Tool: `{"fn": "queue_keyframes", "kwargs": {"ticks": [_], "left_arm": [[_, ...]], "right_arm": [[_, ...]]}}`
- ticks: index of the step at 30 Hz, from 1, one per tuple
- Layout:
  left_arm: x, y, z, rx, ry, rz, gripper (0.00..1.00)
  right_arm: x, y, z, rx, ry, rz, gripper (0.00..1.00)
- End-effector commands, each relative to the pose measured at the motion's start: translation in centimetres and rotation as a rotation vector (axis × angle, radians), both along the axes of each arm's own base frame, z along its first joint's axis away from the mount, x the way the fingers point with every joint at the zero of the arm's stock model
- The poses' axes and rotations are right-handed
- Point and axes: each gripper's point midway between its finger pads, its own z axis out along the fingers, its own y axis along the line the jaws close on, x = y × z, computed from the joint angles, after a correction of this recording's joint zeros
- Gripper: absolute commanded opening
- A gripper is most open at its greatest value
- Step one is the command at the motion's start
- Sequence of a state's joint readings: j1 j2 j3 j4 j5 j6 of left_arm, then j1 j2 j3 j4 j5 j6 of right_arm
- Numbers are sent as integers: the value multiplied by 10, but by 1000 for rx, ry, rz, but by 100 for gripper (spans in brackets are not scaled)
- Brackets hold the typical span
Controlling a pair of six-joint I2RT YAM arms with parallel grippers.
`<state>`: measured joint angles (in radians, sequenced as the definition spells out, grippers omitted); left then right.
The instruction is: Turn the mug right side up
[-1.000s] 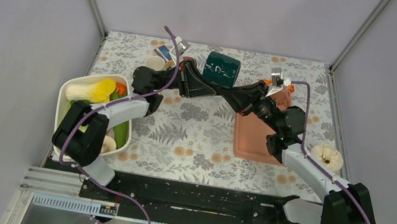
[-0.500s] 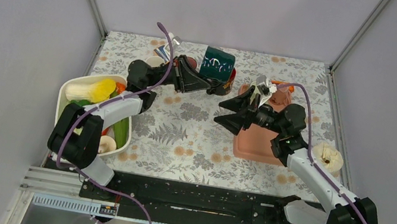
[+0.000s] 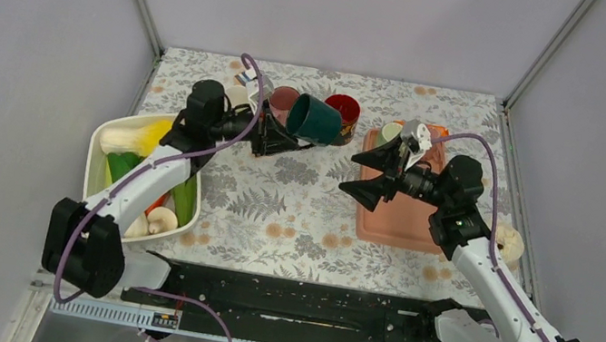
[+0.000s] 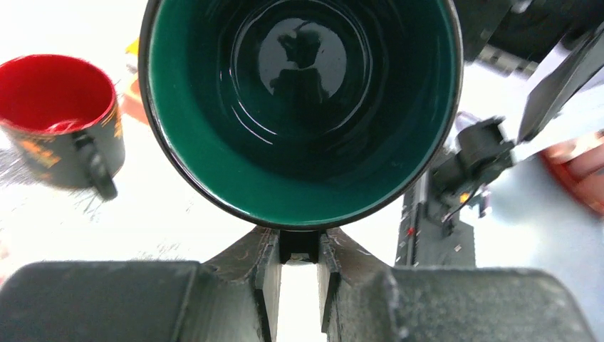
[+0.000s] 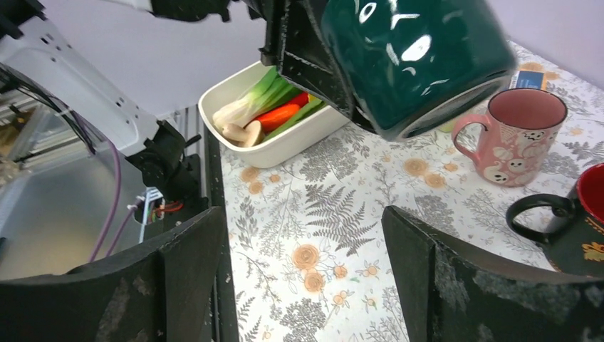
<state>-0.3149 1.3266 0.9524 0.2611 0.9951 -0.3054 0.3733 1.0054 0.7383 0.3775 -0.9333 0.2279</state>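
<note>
The dark green mug [image 3: 317,119] hangs in the air over the back of the table, tipped on its side. My left gripper [image 3: 286,130] is shut on its handle. In the left wrist view the mug's mouth [image 4: 299,107] faces the camera, and the left gripper [image 4: 299,244] pinches the handle just under the rim. My right gripper [image 3: 350,175] stands open and empty to the right of the mug, apart from it. From the right wrist the mug [image 5: 413,57] shows above and beyond the open right gripper [image 5: 306,246].
A red mug [image 3: 345,112] and a pink mug [image 3: 282,98] stand upright just behind the green one. A white tub [image 3: 95,166] of vegetables sits at the left. A pink tray [image 3: 401,222] with a small cup [image 3: 390,132] lies at the right.
My right gripper has let go of the mug, opened wide and drawn back to the right. The left arm has pulled the mug leftward and lower, turning it.
</note>
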Motion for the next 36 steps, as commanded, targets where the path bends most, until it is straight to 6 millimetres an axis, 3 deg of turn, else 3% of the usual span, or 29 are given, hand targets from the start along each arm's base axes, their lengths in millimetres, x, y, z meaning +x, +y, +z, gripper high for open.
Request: {"fn": "queue_keyframes", "kwargs": {"ticks": [1,7,19,27,36], "left_arm": [[-1,33,0,193,-239,78,0],[-9,83,-43,370,-204,187,0],[-10,156,-110,651,-156,407,0],[15,190,-152,749,25,541,0],[49,208,-183,830,158,629,0]], "right_arm": [[-3,-10,-2,-56,-82,-32,91],[-7,-16,-11,-83,-118,-54,92],[-6,-21,-19,-95,-163,-93,95],[-6,-24,-22,-96,-185,-105,95],[-5,-28,-24,-94,-201,-122,96]]}}
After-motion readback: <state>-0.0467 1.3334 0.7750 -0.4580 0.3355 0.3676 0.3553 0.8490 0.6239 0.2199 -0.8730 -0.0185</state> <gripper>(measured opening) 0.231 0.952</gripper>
